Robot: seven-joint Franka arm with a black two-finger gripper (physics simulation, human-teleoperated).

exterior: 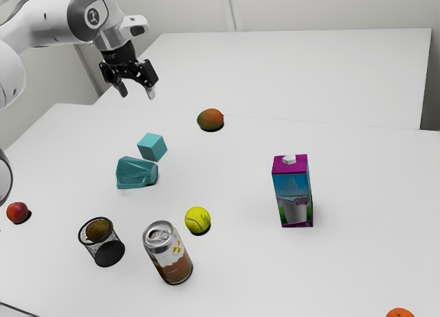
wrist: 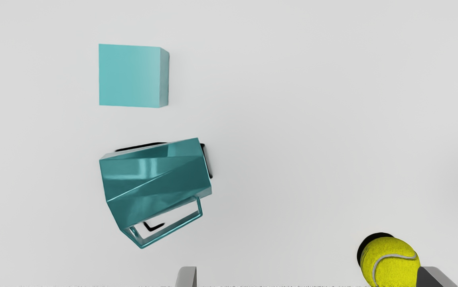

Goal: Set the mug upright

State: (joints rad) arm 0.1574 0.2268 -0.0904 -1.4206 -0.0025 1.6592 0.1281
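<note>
High over the table, toward the exterior view's upper left, my gripper (exterior: 137, 92) hangs with its fingers apart and nothing between them. The teal mug (exterior: 136, 173) lies on its side on the table, below the gripper's height and nearer the exterior camera. In the wrist view, the mug (wrist: 157, 179) rests with its angular handle out to the side facing the fingers; the gripper (wrist: 306, 277) shows two widely spaced fingertips.
A light teal cube (exterior: 152, 147) stands close beside the mug. Around them are a tennis ball (exterior: 198, 221), a can (exterior: 168, 253), a mesh cup (exterior: 102, 242) holding a brown round thing, a red fruit (exterior: 17, 212), a mango (exterior: 210, 119) and a carton (exterior: 293, 191).
</note>
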